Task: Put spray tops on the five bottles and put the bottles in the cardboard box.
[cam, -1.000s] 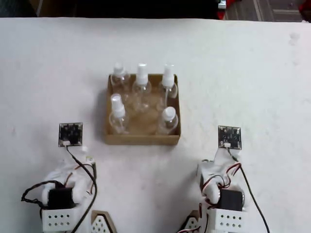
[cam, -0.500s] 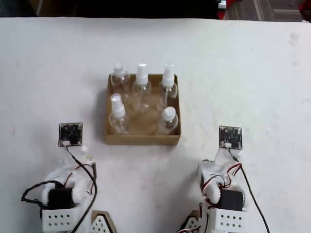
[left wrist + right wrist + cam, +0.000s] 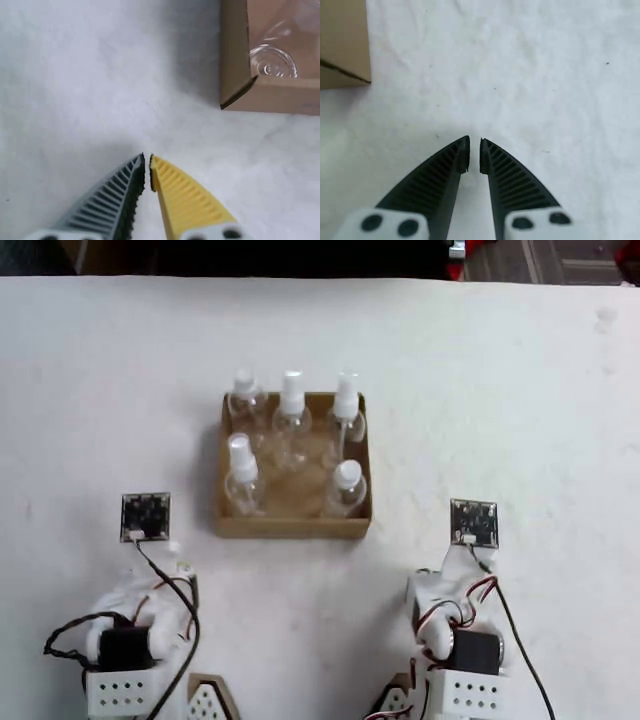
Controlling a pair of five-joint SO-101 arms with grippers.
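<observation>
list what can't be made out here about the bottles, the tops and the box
- High view: whether the spray tops are screwed tight is too small to tell; the front right bottle has a top that looks shorter.
- Left wrist view: the cardboard box runs off the picture's edge; the corner bottle shows its base, its top cut off.
- Right wrist view: the cardboard box is cut off at the edge, so its inside is hidden.

From my remote station I see the shallow brown cardboard box (image 3: 293, 527) lying mid-way across the white table (image 3: 500, 390), with all five clear round plastic bottles (image 3: 292, 425) standing upright inside it. Three line its far wall and two its near wall, each wearing a white spray top (image 3: 292, 392).
</observation>
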